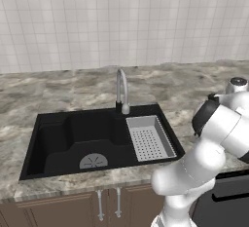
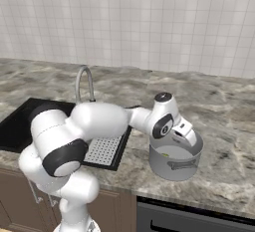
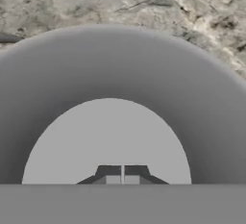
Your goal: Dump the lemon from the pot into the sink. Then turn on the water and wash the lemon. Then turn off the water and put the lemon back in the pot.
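Closed tight, your gripper (image 3: 122,176) has its two dark tips pressed together with nothing between them, hanging well above the pot's pale floor. Your pot (image 2: 175,164) sits on the marble counter (image 2: 224,126) to the right of the sink (image 1: 58,143), near the front edge, with your hand lowered into its mouth. You can make out a sliver of yellow, the lemon (image 2: 166,155), low inside the pot's near wall. Left of it, the grey tray (image 1: 148,137) fills the sink's right end, with the tap (image 1: 121,89) behind
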Robot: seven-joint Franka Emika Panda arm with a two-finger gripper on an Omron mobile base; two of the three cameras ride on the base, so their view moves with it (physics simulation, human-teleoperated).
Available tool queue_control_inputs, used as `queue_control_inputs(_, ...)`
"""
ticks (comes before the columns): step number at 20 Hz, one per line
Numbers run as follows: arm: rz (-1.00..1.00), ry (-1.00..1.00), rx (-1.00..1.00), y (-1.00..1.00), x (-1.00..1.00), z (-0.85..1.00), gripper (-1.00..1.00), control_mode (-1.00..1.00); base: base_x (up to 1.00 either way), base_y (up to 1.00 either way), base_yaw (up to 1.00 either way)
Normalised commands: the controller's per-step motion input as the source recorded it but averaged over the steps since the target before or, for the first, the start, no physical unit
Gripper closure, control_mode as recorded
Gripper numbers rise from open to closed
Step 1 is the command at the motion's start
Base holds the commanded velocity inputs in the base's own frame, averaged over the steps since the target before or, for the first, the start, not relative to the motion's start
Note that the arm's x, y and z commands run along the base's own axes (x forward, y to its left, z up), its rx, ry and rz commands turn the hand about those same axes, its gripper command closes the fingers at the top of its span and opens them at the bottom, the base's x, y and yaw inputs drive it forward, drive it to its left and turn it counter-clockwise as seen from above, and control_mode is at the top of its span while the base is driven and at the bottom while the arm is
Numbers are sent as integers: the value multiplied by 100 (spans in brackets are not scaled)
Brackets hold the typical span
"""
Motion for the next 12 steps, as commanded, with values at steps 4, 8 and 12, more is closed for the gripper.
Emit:
queue_control_inputs(4,0,11,0,-9,2,-22,100,-100,0,0,0)
queue_control_inputs(8,0,13,1,0,7,-5,-100,-100,0,0,0)
queue_control_inputs(12,0,6,6,0,0,0,-100,-100,0,0,0)
